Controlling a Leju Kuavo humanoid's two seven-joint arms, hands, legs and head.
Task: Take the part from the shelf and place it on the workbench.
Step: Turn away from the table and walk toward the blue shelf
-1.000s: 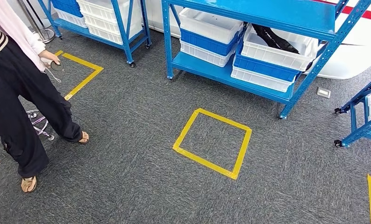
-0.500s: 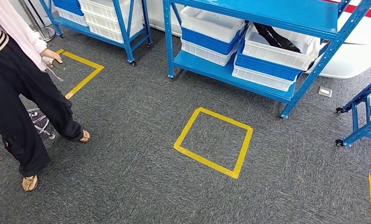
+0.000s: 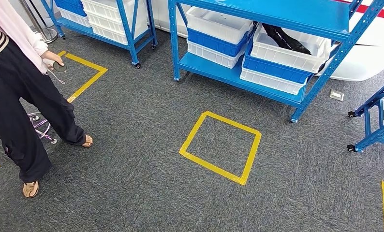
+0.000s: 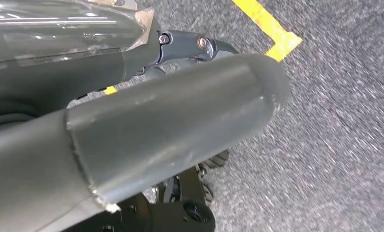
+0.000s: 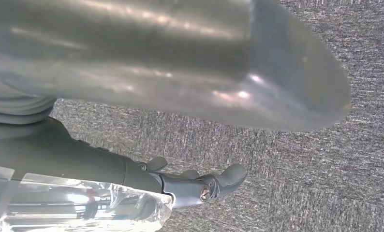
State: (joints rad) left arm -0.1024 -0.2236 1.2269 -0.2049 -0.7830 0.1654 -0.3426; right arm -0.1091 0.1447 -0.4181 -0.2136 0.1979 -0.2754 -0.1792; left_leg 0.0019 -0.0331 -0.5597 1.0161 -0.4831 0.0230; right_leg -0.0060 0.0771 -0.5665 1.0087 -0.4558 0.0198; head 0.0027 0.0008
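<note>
Head view: blue shelf (image 3: 277, 53) of white bins (image 3: 219, 25), black part (image 3: 284, 38) in one, wrist views: my left hand (image 4: 180, 116) and right hand (image 5: 190, 72) over carpet, holding nothing, fingers apart.

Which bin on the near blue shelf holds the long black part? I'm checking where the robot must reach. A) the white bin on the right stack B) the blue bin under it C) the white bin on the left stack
A: the long black part lies in the top white bin of the right stack on the shelf.
</note>
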